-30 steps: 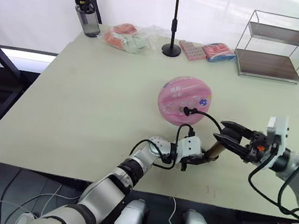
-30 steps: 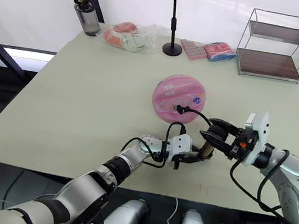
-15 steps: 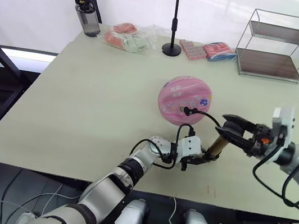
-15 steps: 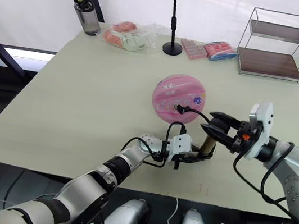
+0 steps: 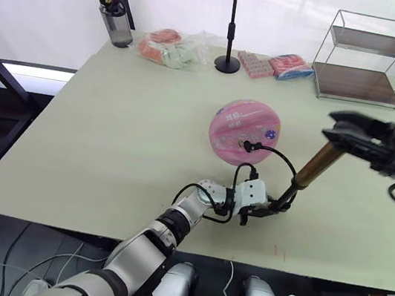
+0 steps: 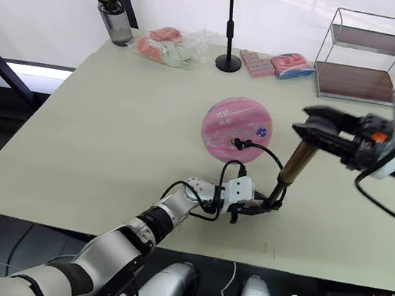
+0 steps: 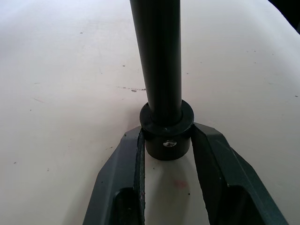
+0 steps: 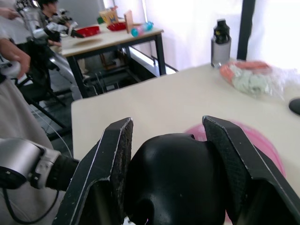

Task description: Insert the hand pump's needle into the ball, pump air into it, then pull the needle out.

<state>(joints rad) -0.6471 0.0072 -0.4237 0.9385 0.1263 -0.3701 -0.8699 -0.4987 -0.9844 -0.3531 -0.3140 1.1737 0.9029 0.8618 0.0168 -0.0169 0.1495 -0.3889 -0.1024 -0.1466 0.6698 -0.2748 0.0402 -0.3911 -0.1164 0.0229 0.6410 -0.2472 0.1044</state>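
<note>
The pink ball [image 5: 244, 131] rests on the table's middle. A thin black hose [image 5: 275, 154] runs from the hand pump to a black fitting [image 5: 246, 146] pressed against the ball's near side; the needle's pin is hidden there. The pump stands tilted: its gold cylinder [image 5: 317, 164] is lifted high, and a black rod [image 5: 289, 194] stretches below it. My left gripper [image 5: 266, 207] lies low on the table, shut on the rod's black bottom collar [image 7: 167, 131]. Up at the right, my right gripper [image 5: 337, 129] is shut on the pump's black top end [image 8: 176, 178].
Along the table's far edge stand a grey water bottle [image 5: 113, 19], a plastic bag of items [image 5: 172, 49], a black pole stand [image 5: 231, 27], two flat packets [image 5: 274, 67] and a wire shelf [image 5: 365, 62]. A second table and people appear behind in the right wrist view.
My right gripper has risen up and to the right with the gold cylinder, drawing the black rod out long. The left gripper and the ball have stayed put.
</note>
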